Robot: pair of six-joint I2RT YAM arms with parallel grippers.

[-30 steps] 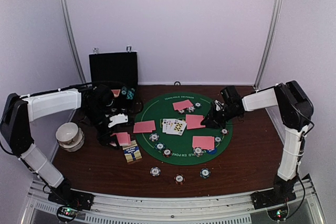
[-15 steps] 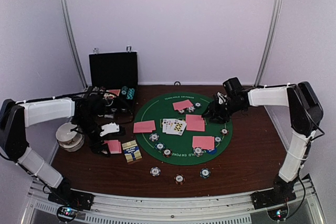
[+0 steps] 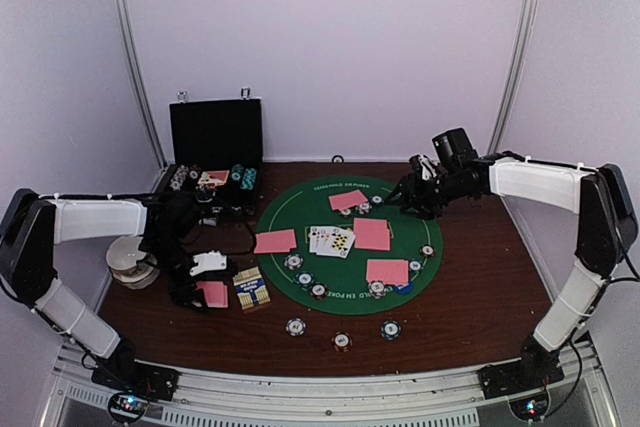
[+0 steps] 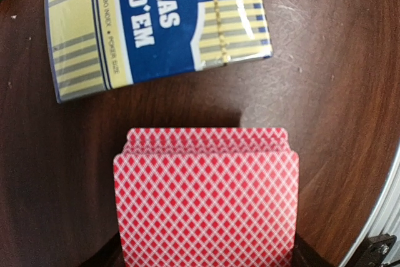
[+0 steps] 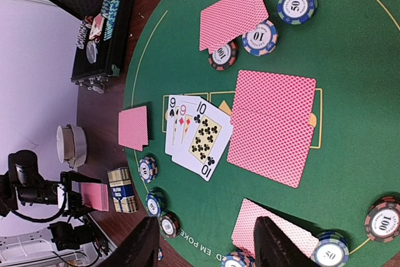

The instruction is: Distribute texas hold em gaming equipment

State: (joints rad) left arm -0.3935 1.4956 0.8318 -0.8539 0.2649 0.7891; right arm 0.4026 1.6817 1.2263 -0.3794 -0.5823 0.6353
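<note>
2 arms, same build. Left arm [image 3: 95, 219], left of top view: white shell links, black joints, thin black cables looping near the wrist. Right arm [image 3: 535, 182], right side: white links, black elbow housing. Left base [image 3: 130, 379] and right base [image 3: 510, 379]: black, 1 small green light each. Right gripper [image 5: 206, 245]: 2 black fingers [image 5: 145, 245].

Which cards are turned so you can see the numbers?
The fanned cards in the middle of the green mat, with a ten of clubs on top. The other cards show only pink backs.
</note>
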